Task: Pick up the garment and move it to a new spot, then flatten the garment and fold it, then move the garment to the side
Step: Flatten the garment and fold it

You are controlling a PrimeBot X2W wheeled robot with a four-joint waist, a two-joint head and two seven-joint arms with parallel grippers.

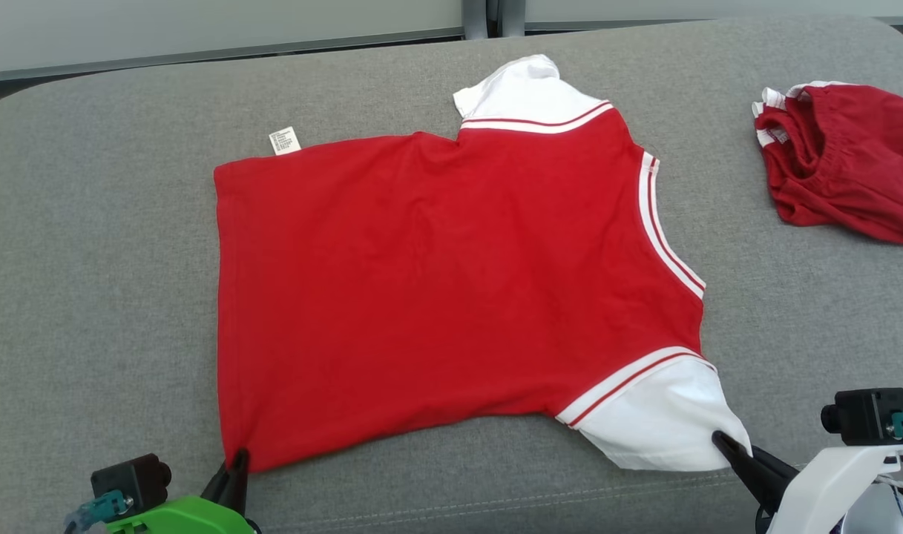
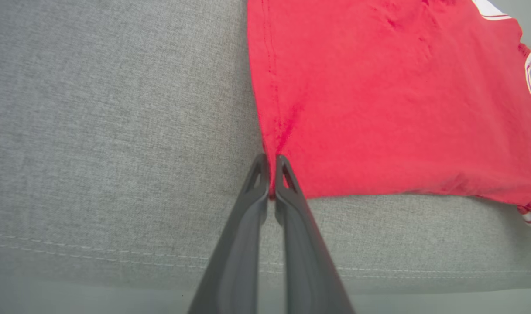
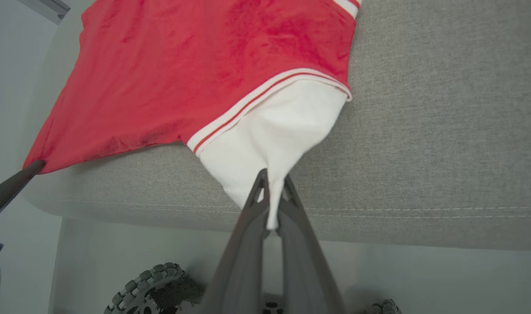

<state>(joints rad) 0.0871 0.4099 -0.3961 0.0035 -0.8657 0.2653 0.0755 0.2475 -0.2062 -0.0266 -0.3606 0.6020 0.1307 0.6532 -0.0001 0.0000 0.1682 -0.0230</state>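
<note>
The red garment [image 1: 436, 297] lies spread on the grey bench [image 1: 102, 282] near its front edge, the left tool [image 1: 237, 461] pinched shut on its hem corner and the right tool [image 1: 720, 442] on its white sleeve [image 1: 659, 423], likely to draw the cloth flat.

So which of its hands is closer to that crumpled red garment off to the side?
The right. The right hand pinches the white sleeve of the shirt, below the crumpled red garment in the head view; the left hand grips its opposite hem corner, farther away.
</note>
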